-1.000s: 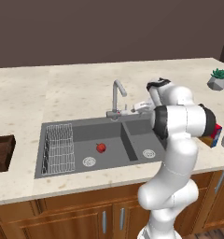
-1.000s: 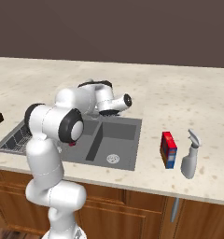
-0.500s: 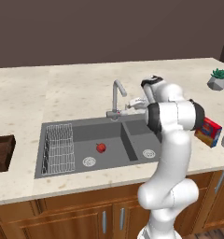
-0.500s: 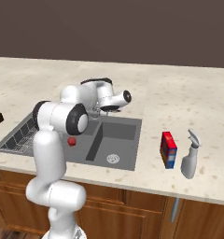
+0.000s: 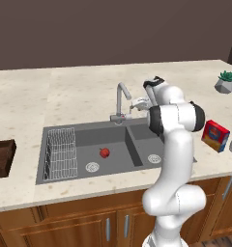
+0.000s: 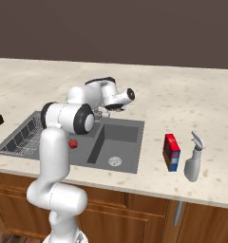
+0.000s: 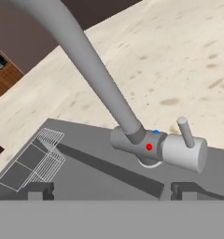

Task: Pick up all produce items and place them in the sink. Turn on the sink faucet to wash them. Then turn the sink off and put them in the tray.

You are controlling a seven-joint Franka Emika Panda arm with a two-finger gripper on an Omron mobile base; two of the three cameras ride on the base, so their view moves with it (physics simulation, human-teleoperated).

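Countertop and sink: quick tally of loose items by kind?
Red fruit: 1, in the sink
Wire rack: 1
Wooden tray: 1
Colourful box: 1
Spray bottle: 1
Potted plant: 1
Total: 6

From my station the sink faucet [image 7: 132, 130] reads as smooth, dull grey metal with a satin rather than mirror finish, and the sink [image 5: 137, 129] is a matt dark grey with bright silvery metal drains and a thin silver wire rack [image 5: 60, 153] in its left basin. I see the counter [image 5: 65, 96] as polished beige speckled stone, the cabinet fronts [image 5: 89, 222] and the tray [image 5: 2, 157] as brown wood with visible grain, the tray darker. The small red fruit [image 5: 104, 153] looks smooth and slightly glossy, the box [image 6: 171, 152] like printed cardboard, and the spray bottle [image 6: 194, 163] like pale grey plastic.
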